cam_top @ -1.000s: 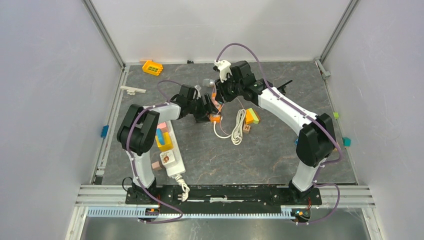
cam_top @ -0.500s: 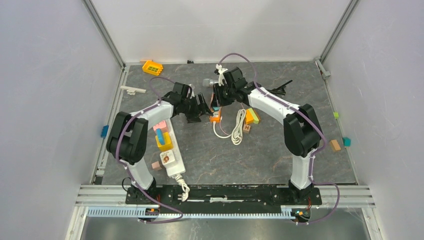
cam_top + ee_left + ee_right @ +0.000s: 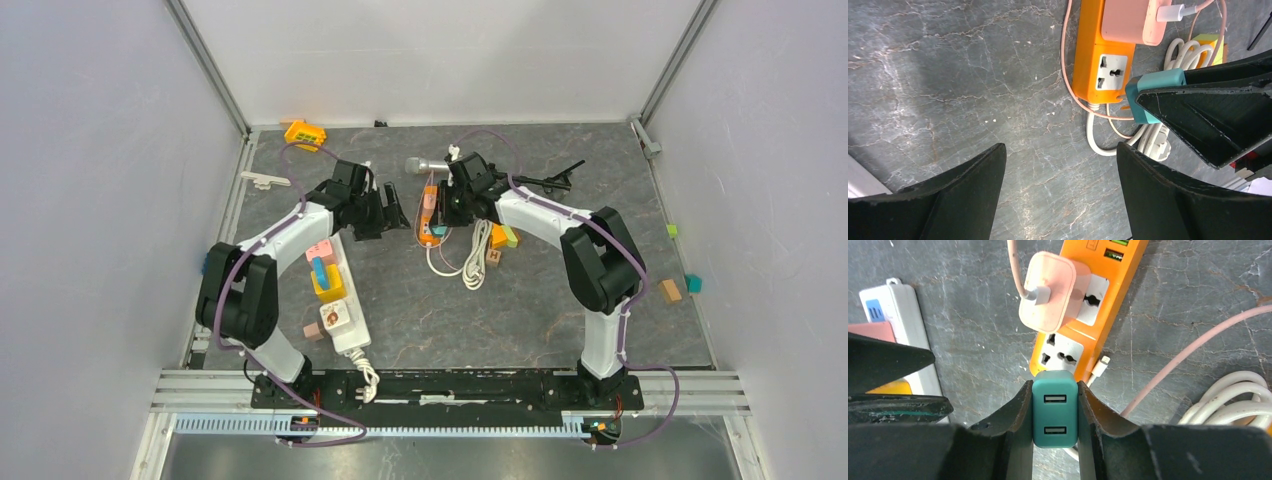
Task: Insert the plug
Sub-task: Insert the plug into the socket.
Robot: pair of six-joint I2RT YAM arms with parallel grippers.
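Observation:
The teal plug (image 3: 1055,410), a two-port USB charger, sits pinched between the fingers of my right gripper (image 3: 1055,386), which is shut on it. It hovers at the near end of the orange power strip (image 3: 1087,320), just short of a free socket (image 3: 1060,352). A pink charger (image 3: 1048,292) fills the socket beyond. In the left wrist view the teal plug (image 3: 1154,82) is beside the strip's free socket (image 3: 1111,72). My left gripper (image 3: 1060,150) is open over bare table, left of the orange strip (image 3: 430,215), holding nothing.
A white power strip (image 3: 340,300) with pink, blue and yellow plugs lies by the left arm. A coiled white cable (image 3: 478,250), coloured blocks (image 3: 505,235) and a thin pink cable (image 3: 1193,347) lie right of the orange strip. A microphone (image 3: 418,165) rests behind it.
My right gripper has come down and back with the teal plug to the orange strip's near end. My left gripper has drawn away leftward from the strip, open.

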